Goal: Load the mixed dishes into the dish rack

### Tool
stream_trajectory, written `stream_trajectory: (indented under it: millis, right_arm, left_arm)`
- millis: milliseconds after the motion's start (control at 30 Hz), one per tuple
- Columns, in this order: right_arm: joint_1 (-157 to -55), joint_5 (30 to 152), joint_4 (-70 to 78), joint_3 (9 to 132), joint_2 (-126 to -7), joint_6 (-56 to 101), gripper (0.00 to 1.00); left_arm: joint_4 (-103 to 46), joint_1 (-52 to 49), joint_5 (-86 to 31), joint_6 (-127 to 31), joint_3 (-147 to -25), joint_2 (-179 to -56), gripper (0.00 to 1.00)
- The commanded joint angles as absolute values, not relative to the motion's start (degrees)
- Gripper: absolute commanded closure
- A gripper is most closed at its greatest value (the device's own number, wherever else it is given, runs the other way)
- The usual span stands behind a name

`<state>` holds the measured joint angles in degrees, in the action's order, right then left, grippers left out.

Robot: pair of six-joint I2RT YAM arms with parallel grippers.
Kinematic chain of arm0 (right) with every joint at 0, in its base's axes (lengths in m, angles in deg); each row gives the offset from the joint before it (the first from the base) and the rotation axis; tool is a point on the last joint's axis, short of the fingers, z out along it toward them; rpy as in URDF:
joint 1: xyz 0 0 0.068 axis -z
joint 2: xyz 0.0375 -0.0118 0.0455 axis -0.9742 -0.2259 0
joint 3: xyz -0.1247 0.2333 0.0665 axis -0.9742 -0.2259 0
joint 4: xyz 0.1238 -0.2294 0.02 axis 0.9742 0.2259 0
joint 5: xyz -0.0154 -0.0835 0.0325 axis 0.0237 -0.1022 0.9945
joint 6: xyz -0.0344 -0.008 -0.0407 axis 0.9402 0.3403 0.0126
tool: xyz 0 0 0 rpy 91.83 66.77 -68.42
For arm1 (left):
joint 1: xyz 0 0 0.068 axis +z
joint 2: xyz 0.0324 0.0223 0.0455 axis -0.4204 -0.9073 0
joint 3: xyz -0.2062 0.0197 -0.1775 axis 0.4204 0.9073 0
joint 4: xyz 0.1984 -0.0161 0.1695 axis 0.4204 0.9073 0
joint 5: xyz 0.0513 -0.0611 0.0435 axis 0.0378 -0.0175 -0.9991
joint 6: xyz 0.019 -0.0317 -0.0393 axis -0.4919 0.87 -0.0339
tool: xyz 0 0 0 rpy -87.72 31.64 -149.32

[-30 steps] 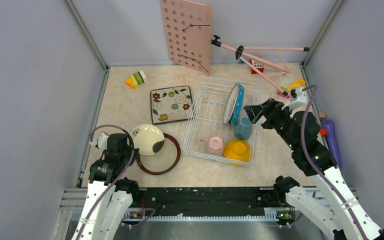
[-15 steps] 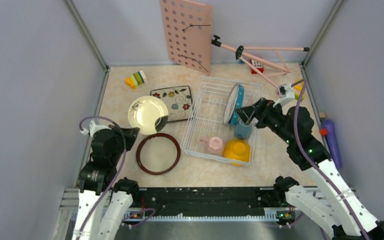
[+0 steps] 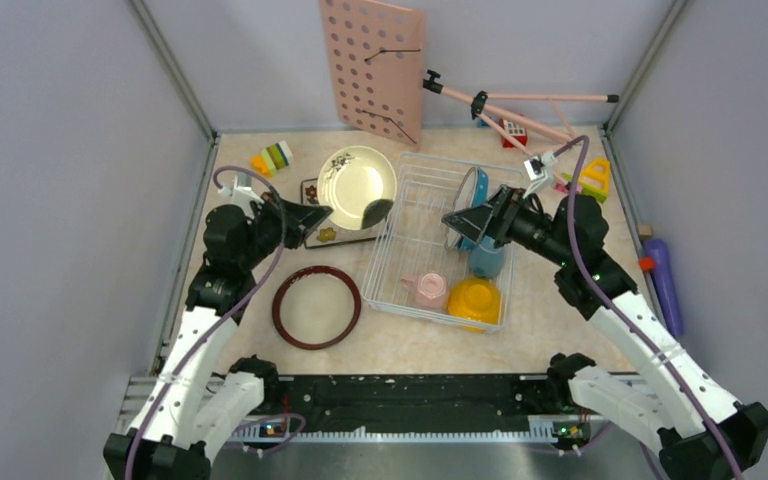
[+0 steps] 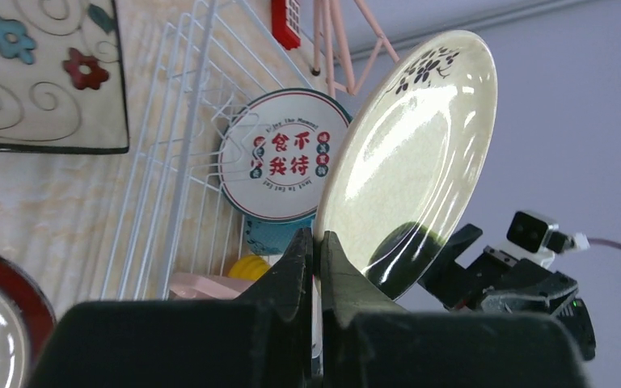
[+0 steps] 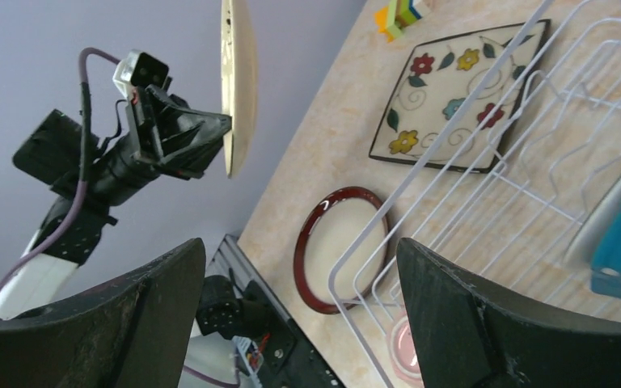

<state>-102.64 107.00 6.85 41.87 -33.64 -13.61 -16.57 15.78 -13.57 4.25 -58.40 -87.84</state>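
Above the square floral plate (image 5: 453,97), at the left side of the dish rack (image 3: 385,225), the left gripper (image 3: 325,212) holds the cream plate (image 3: 355,185) up off the counter (image 3: 535,300). Its jaws are clenched on the plate's lower rim, and the left wrist view shows the two fingers pressed tight together around that edge. The plate's hollow face, with a dark sprig painted near the rim, shows from overhead. From the right wrist it appears edge-on.

Inside the rack, the white plate with characters (image 4: 283,153) and the blue polka-dot plate (image 3: 475,205) stand on edge side by side near the far right. The blue-grey mug (image 3: 486,258) sits just in front of them. The pink cup (image 3: 428,288) and the yellow bowl (image 3: 474,298) lie along the near wall (the bowl reaches the rack's near right corner).

The right gripper (image 3: 452,220) hovers over the rack, close beside the standing plates, its jaws spread wide and grasping nothing. Whether it touches them I cannot tell.

On the counter left of the rack, the brown-rimmed plate (image 3: 316,306) lies flat. Some toy blocks (image 3: 273,158) sit near the far left corner, and a pink pegboard (image 3: 372,65) leans at the back.
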Motion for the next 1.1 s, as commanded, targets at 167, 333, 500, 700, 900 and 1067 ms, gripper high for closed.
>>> stream_trajectory:
  millis: [167,333,500,700,900,1067]
  right_arm:
    - [-105.2,110.0,-4.0,47.3,-41.5,-19.3,0.18]
    - [-107.9,105.4,0.2,51.7,-43.5,-15.1,0.20]
    - [-108.7,101.4,0.8,51.6,-42.2,-13.7,0.28]
    - [-108.8,98.5,3.7,52.6,-43.1,-12.9,0.47]
    - [-108.9,96.8,5.6,53.1,-43.8,-12.8,0.70]
    - [-108.9,95.8,6.5,53.3,-44.1,-12.8,1.00]
  left_arm:
    - [-35.7,7.2,-8.1,0.3,-59.1,-94.0,1.00]
    - [-34.5,3.6,-9.2,-1.6,-61.3,-97.5,1.00]
    - [-34.4,2.7,-10.2,-1.1,-61.6,-99.0,1.00]
    - [-36.5,1.7,-6.5,-1.3,-61.8,-101.3,1.00]
    - [-36.8,0.6,-5.3,-2.5,-62.2,-101.9,1.00]
    - [-37.0,0.2,-4.0,-4.0,-62.2,-102.3,0.99]
